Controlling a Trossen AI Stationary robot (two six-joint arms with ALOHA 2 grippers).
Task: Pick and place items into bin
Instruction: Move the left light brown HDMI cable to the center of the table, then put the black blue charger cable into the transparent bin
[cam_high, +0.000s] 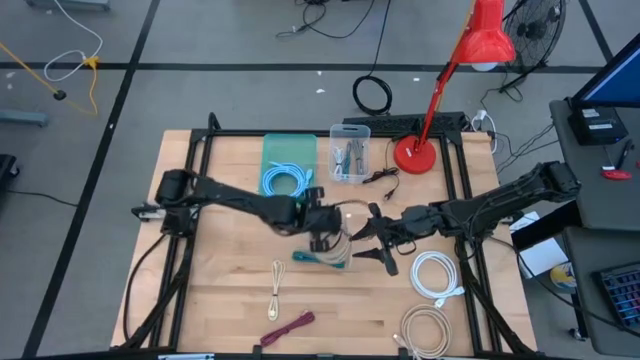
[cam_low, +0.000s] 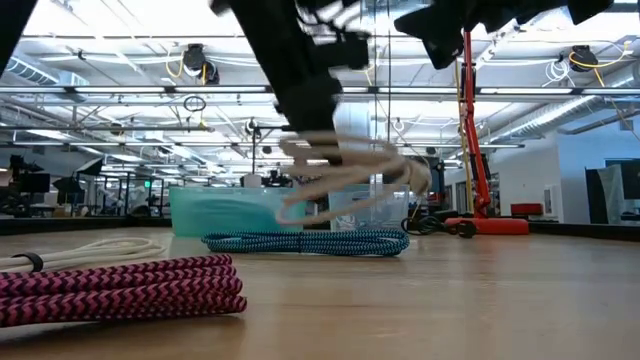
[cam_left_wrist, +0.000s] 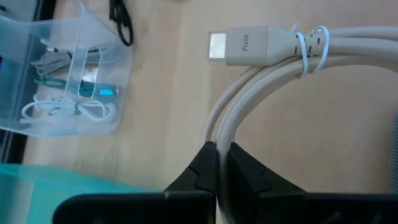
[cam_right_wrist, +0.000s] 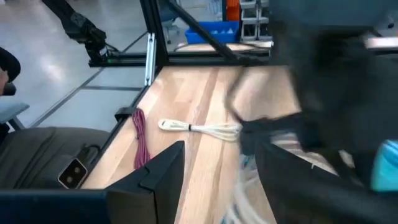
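Two arms meet at mid-worktop. Nearest us, low view: maroon cord (cam_low: 120, 285) flat on the worktop (cam_low: 480, 300); behind it, teal cord (cam_low: 305, 242).

Above that, we log the left tool (cam_left_wrist: 217, 155) pinched shut on a beige coil (cam_left_wrist: 273, 81), lifted clear of the wood. Right tool (cam_high: 375, 245) just beside it, fingers spread, holding nothing.

Still lying loose: white coil (cam_high: 438, 275), a second beige coil (cam_high: 425, 328), cream cord (cam_high: 276, 285).

Farther back: clear bin (cam_high: 349, 152), already holding cords.

Step in hand, we judge: carrying. Next: release the coil onto the mid-worktop.
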